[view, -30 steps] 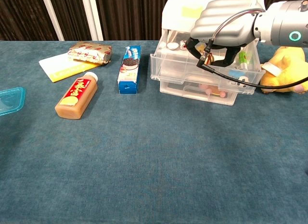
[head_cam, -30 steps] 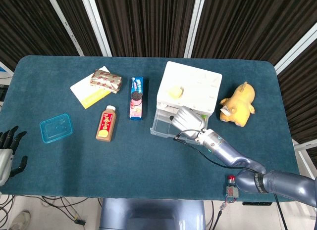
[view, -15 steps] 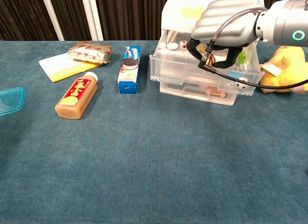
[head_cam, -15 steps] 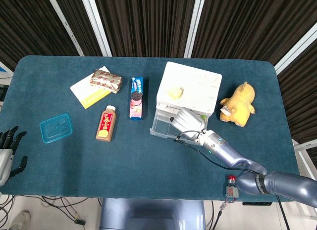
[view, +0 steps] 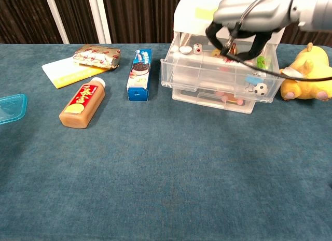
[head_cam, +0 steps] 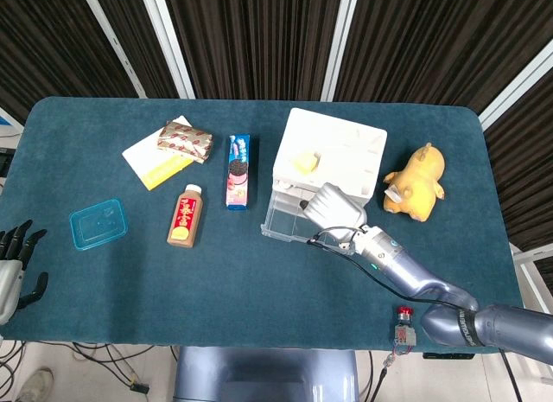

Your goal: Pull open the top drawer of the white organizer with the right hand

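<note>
Now the right hand (view: 248, 13) sits above the top drawer (view: 220, 78) of the white organizer (head_cam: 333, 151), its dark fingers (view: 215, 36) curled down over the open tray; whether they touch the drawer's wall I cannot tell, and they hold nothing I can see. That clear drawer stands pulled out toward the near side, at the centre-right of the bench (head_cam: 259, 272), showing a die, a little soccer ball and other small bits too tiny to name. A yellow sticker on the organizer's top carries no legible writing. Right of it lies a yellow plush toy (head_cam: 416, 182), partly cut off in the chest view. Left of the organizer lies a blue cookie pack (view: 140, 74) picturing a dark sandwich cookie, its lettering too small to read. Further left, a brown drink bottle (view: 82, 103) with a red label in yellow characters, unreadable, lies on its side. Beyond, a red-patterned snack wrapper (head_cam: 185, 140) rests on a yellow-and-white card (head_cam: 155, 160). A blue lid (head_cam: 98, 223) lies at far left. The left hand (head_cam: 12, 262) hovers over the bench's left edge, fingers spread and holding nothing, half cropped.
</note>
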{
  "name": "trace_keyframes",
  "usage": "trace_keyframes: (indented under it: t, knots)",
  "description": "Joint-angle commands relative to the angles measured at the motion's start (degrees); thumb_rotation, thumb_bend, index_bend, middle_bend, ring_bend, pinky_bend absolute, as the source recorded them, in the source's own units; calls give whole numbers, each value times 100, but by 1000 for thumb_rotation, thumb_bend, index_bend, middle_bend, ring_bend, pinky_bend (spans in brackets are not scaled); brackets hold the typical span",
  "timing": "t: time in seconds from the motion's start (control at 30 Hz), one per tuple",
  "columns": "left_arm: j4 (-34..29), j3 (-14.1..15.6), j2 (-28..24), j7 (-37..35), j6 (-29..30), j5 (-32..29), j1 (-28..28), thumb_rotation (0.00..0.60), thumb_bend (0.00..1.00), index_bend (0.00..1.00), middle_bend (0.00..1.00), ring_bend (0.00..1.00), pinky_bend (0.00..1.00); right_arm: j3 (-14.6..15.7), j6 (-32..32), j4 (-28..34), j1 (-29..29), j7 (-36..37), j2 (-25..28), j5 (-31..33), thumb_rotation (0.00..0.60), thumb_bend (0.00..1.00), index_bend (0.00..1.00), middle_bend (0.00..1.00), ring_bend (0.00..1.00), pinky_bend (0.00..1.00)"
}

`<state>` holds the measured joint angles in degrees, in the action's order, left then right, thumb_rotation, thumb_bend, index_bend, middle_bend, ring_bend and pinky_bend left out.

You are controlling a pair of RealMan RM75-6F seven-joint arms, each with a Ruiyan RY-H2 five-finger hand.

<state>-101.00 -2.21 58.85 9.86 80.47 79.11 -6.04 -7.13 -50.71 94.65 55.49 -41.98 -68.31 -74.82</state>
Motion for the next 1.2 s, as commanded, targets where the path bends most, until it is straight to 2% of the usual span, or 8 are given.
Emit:
trace_keyframes:
  t: [0.03, 0.2, 0.5, 0.7, 0.83, 0.97, 1.2]
  knots:
    - [0, 0, -1, -3, 7, 2, 3, 600, 442, 115, 0, 0, 0, -53, -112, 247, -92, 125, 237, -2, 600, 379, 584, 952, 1000, 1000]
    - [1, 4, 0, 1, 6, 12, 1, 600, 442, 115, 0, 0, 0, -61, -344, 645, -289, 260, 722, -143, 600, 380, 584, 952, 1000, 1000]
    - [-16, 10, 0, 21, 22, 37, 2, 600, 441, 115, 0, 0, 0, -5, -821, 993, -821, 650, 1616, -323, 600, 380, 584, 952, 1000, 1000]
    - [-38, 10, -6, 32, 33, 41, 4, 600, 442, 114, 0, 0, 0, 322, -805, 928, -1216, 845, 2032, -579, 600, 380, 586, 952, 1000, 1000]
    - [-34, 9, -7, 25, 34, 40, 4, 600, 442, 115, 0, 0, 0, 554, -619, 801, -1373, 813, 1994, -690, 600, 380, 586, 952, 1000, 1000]
    - [-31, 9, -6, 28, 26, 33, 0, 600, 442, 114, 0, 0, 0, 713, -534, 566, -1536, 791, 1687, -754, 600, 380, 586, 952, 1000, 1000]
    - [-34, 5, -9, 26, 36, 26, 5, 600, 442, 114, 0, 0, 0, 758, -570, 231, -1677, 672, 1121, -805, 600, 379, 586, 952, 1000, 1000]
